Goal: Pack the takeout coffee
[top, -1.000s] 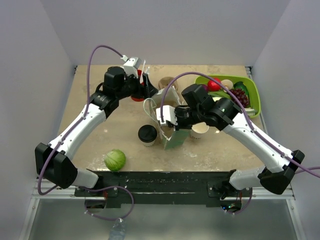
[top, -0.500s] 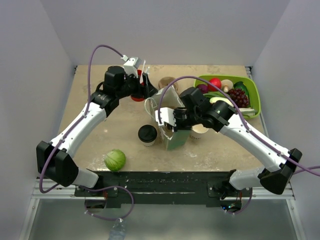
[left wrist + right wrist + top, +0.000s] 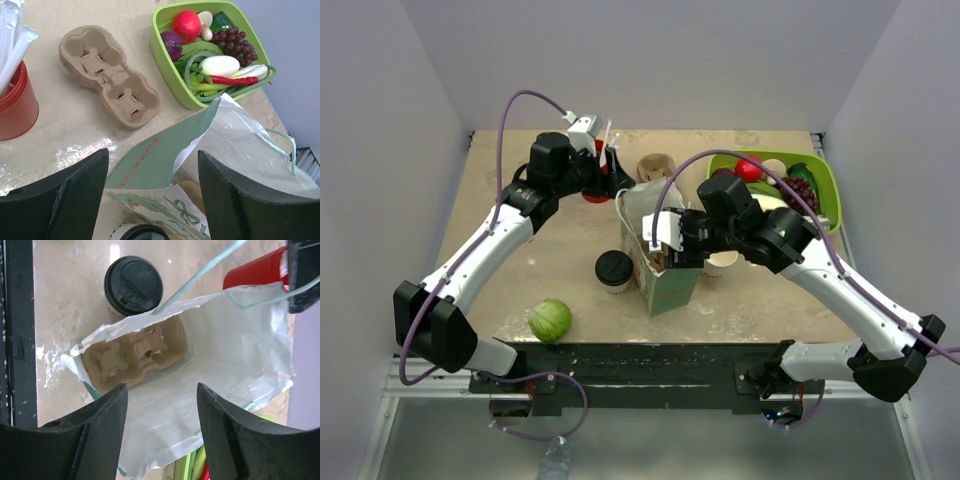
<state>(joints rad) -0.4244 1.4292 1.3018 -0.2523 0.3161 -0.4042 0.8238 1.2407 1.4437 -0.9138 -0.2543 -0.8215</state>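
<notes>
The takeout coffee [image 3: 614, 268], a white cup with a black lid [image 3: 133, 285], stands on the table just left of the green paper bag [image 3: 665, 285]. The bag's mouth gapes open, and a brown cup carrier [image 3: 135, 352] lies inside it. My right gripper [image 3: 162, 440] hovers open over the bag's mouth [image 3: 665, 252] with nothing between its fingers. My left gripper [image 3: 152, 200] is open and empty too, behind the bag's far rim [image 3: 618, 178]. In the left wrist view the bag [image 3: 225, 145] fills the gap ahead and the coffee's lid [image 3: 142, 232] peeks in at the bottom edge.
A red cup with white straws [image 3: 15, 100] stands by my left gripper. A second cardboard carrier [image 3: 110, 75] lies behind the bag. A green tray [image 3: 830, 195] of vegetables sits back right. A lidless white cup [image 3: 720, 262] is right of the bag, and a green cabbage [image 3: 549, 320] front left.
My right gripper has opened and shifted slightly right. The bag, earlier leaning and squeezed, now stands more upright with its mouth wide. The left arm has stayed still.
</notes>
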